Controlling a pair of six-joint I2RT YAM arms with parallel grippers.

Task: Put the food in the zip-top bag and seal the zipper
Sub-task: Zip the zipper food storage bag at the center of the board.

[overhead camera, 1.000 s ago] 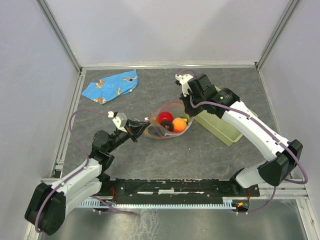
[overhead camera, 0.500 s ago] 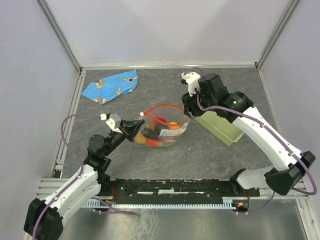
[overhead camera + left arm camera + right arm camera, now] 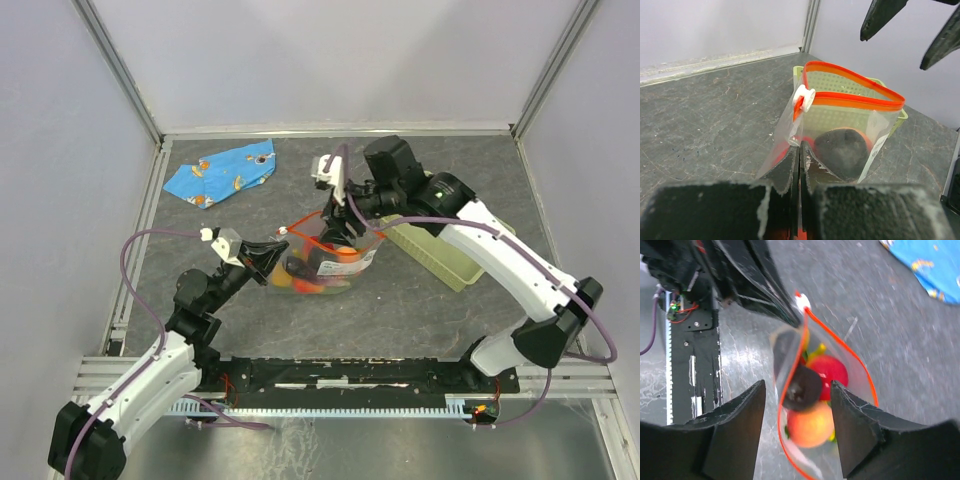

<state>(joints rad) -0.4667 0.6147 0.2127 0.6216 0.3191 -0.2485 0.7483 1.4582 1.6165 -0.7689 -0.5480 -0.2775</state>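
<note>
Right pincer (image 3: 797, 387) now wide above zip-top bag (image 3: 840, 112)

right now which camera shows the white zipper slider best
Left wrist: the slider sits close and sharp at the near end of the zip-top bag's red-orange zipper. Right wrist shows the slider small and blurred; top external shows only a white speck.

The bag (image 3: 325, 262) stands mid-table (image 3: 420, 300), its red-edged mouth gaping upward, clear for entry from above. The right gripper (image 3: 796, 385) hangs over that opening, fingers parted. The left gripper (image 3: 799, 162), pinched on the bag's corner below the white slider (image 3: 804, 97), blocks that side. A green basket (image 3: 440, 250) crowds the opposite flank. Bare tabletop runs to the blue cloth (image 3: 222, 170).
</note>
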